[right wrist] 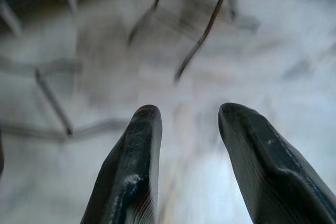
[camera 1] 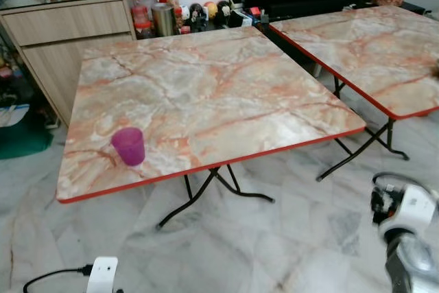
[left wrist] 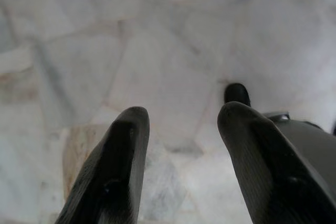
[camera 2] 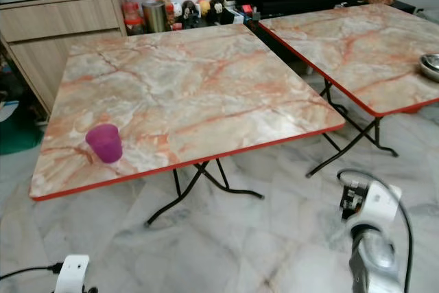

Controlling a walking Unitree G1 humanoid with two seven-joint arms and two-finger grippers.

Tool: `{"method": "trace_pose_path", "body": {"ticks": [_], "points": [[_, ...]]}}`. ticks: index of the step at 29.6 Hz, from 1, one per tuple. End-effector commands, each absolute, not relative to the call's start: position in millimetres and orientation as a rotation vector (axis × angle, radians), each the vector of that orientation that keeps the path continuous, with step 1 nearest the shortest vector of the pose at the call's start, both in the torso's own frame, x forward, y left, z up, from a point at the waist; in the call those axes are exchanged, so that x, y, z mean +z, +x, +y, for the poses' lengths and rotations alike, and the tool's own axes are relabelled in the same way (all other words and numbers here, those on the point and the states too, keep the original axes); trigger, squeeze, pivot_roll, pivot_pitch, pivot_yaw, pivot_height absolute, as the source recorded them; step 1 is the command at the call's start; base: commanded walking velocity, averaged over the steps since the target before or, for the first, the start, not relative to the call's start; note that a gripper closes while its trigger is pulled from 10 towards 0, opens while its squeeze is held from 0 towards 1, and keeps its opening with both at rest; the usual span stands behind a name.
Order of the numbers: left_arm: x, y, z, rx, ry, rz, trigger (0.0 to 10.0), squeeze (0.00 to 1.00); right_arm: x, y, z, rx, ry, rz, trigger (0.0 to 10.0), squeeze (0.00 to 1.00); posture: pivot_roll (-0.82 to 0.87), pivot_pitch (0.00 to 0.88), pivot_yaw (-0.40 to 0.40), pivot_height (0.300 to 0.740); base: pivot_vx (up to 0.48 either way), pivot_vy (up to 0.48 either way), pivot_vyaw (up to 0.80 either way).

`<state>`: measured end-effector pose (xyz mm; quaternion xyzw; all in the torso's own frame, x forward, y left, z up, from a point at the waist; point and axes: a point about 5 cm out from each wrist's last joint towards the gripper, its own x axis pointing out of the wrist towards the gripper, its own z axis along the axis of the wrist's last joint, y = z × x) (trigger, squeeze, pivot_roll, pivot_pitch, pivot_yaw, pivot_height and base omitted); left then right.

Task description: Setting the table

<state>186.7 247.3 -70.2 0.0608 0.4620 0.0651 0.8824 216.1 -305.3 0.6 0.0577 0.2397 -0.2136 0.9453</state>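
So the one thing actually laid out so far is a purple cup [camera 1: 128, 145], standing upright near the front left corner of the near marble-print surface [camera 1: 226, 87], fairly close to the red edge. The rest of that top is bare. Over on the second surface [camera 2: 370, 46] to the right there's a metal bowl [camera 2: 431, 66] right at the edge of the right eye view, well apart from the cup.

Both arms hang low in front of the robot. The left claw [left wrist: 181, 129] points down at the marble floor [left wrist: 157, 35], fingers spread with a clear gap and nothing in between. The right claw [right wrist: 189, 129] is the same deal: fingers apart, empty, looking at the floor and the folding legs under the surface, a bit blurry.

My guess is we're early in the job, in the go-and-fetch-the-next-item phase. If the bowl is next, I'd step over to the right surface first rather than lean for it, since it sits far off. Shiny metal rim probably slips, so pinch the wall squarely and lift straight. When placing, keep it back from the red edge and clear of the cup, because a light plastic cup tips easily.
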Motion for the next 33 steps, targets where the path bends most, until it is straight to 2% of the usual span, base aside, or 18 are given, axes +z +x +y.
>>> {"method": "trace_pose_path", "body": {"ticks": [1,11,15,21,33], "points": [[-76.3,174.3,247.9,0.153,0.111,0.997,10.0,0.00,-8.8,215.7,-298.7,-0.428,0.160,0.504,10.0,0.00,0.05,0.000,0.006,0.740,0.000,0.000,0.00],[-76.9,171.7,249.3,0.161,0.112,0.994,10.0,0.00,-41.2,195.0,-290.7,-0.463,0.220,0.656,10.0,0.00,0.07,0.000,0.011,0.740,0.000,0.000,0.00],[-77.5,170.0,249.6,0.161,0.111,0.995,10.0,0.00,-61.0,173.7,-281.2,-0.452,0.210,0.779,10.0,0.00,0.09,0.000,0.005,0.740,0.000,0.000,0.00],[-78.0,168.7,249.8,0.157,0.113,0.998,10.0,0.00,-74.5,153.0,-274.7,-0.482,0.267,0.846,10.0,0.00,0.08,0.000,0.001,0.740,0.040,0.000,0.64],[-77.0,171.2,249.8,0.160,0.115,0.995,10.0,0.00,-80.0,144.4,-271.2,-0.475,0.253,0.895,10.0,0.00,0.08,0.000,0.003,0.740,0.255,0.000,0.00]]}}
